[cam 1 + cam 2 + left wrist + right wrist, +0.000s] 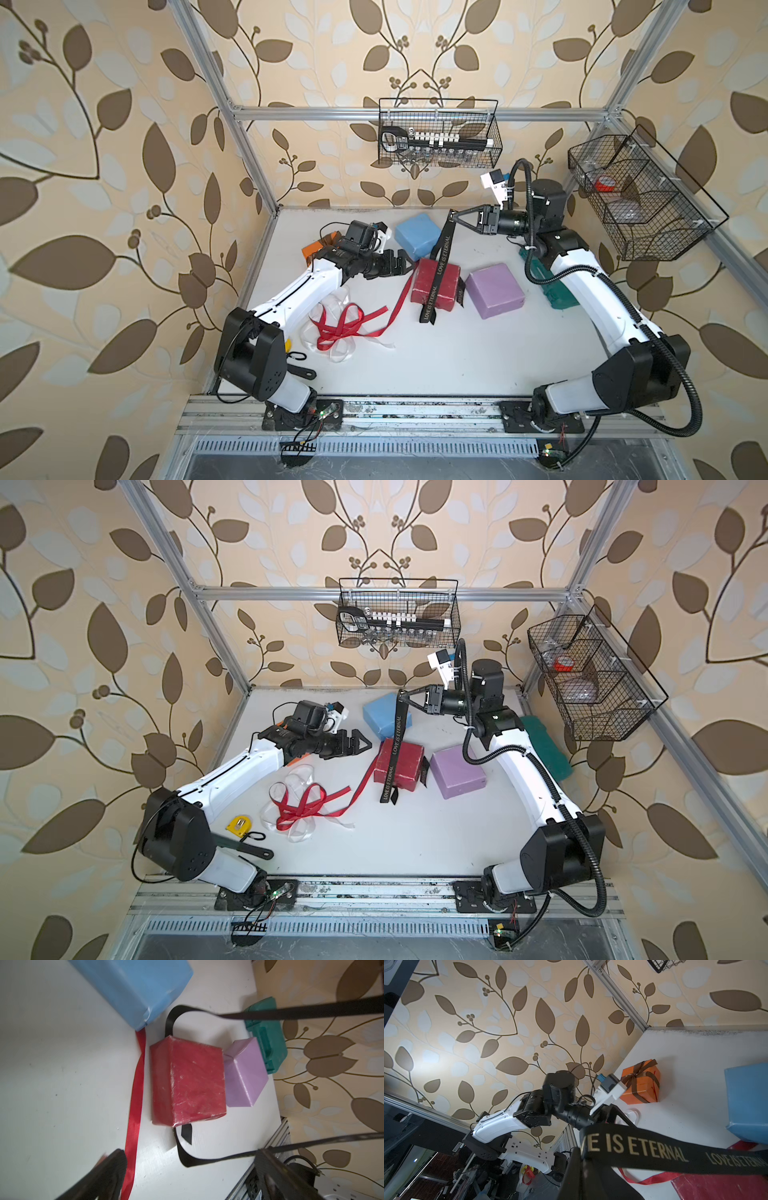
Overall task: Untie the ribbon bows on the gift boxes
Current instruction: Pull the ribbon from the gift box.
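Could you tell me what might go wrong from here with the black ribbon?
The black ribbon, pinched in the right hand, runs under the dark red box; pulling could drag or tip it against the lilac box. The left hand hangs open beside that box, so nothing steadies it.

Orange box (309,250) mostly behind left arm (303,286)

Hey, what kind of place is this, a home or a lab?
Most likely a lab test booth dressed as a room: leaf wallpaper behind an aluminium frame, left arm and right arm bolted to a rail at a white table, and a wire basket of tools hanging behind.
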You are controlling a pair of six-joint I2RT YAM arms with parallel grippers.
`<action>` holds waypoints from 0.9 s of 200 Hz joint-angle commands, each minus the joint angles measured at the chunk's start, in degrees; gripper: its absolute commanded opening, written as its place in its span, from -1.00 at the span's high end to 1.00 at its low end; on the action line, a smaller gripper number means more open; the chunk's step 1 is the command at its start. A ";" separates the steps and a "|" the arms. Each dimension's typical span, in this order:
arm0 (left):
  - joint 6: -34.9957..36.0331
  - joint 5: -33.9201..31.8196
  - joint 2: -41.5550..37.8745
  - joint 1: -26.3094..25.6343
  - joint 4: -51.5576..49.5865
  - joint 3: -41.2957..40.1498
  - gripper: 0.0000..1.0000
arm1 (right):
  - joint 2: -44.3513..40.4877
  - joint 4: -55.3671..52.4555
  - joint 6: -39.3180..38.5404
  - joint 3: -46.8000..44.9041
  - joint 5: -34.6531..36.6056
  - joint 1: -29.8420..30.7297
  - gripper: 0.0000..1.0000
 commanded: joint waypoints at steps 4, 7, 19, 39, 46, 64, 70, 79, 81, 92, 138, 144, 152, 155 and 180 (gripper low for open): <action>0.43 3.76 -5.00 -1.33 10.55 2.21 -0.98 | -2.13 0.81 -1.63 -0.95 1.49 -0.19 1.00; 0.67 3.99 -5.26 -1.56 11.58 2.08 -0.98 | -2.02 0.31 -2.00 -1.01 1.64 -0.19 1.00; 1.70 4.73 -6.50 -2.31 15.33 1.24 -0.98 | -1.72 -1.20 -2.94 -1.32 2.53 -0.13 1.00; 3.80 5.32 -7.42 -3.84 19.97 0.31 -0.98 | -1.16 -1.82 -3.44 -2.39 3.36 -0.08 1.00; 4.78 5.45 -7.30 -4.66 20.92 0.48 -0.98 | -1.07 -1.79 -3.43 -2.69 3.66 0.16 1.00; 8.26 3.79 -6.58 -7.49 22.40 1.52 -0.98 | -0.81 -1.71 -3.45 -2.72 4.31 1.62 1.00; 9.89 3.03 -6.13 -8.56 23.60 1.54 -0.98 | -0.71 -1.66 -3.38 -2.67 4.26 2.12 1.00; 12.24 2.23 -5.43 -9.81 25.80 1.41 -0.98 | -0.55 -1.64 -3.24 -2.37 4.03 2.82 1.00; 12.82 2.14 -5.23 -10.07 26.29 1.42 -0.98 | -0.54 -1.53 -3.20 -2.24 3.93 2.96 1.00; 15.29 1.26 -4.02 -11.15 28.44 1.42 -0.98 | -0.36 -0.99 -2.36 -2.02 3.10 3.40 1.00; 18.61 -4.14 3.40 -11.38 36.32 3.21 -0.98 | -1.97 2.15 1.27 -2.72 0.29 3.71 1.00; 18.81 -4.91 4.17 -11.41 36.79 3.85 -0.98 | -2.30 2.22 1.37 -2.77 0.31 3.71 1.00; 18.96 -5.67 5.24 -11.41 37.65 4.27 -0.98 | -2.75 2.31 1.53 -3.03 0.27 3.69 1.00; 19.00 -5.81 5.57 -11.33 38.18 4.37 -0.98 | -2.88 2.31 1.55 -3.09 0.21 3.67 1.00; 16.96 -5.15 8.22 -11.42 43.26 4.92 -0.98 | -3.77 2.43 2.06 -3.99 -0.06 3.68 1.00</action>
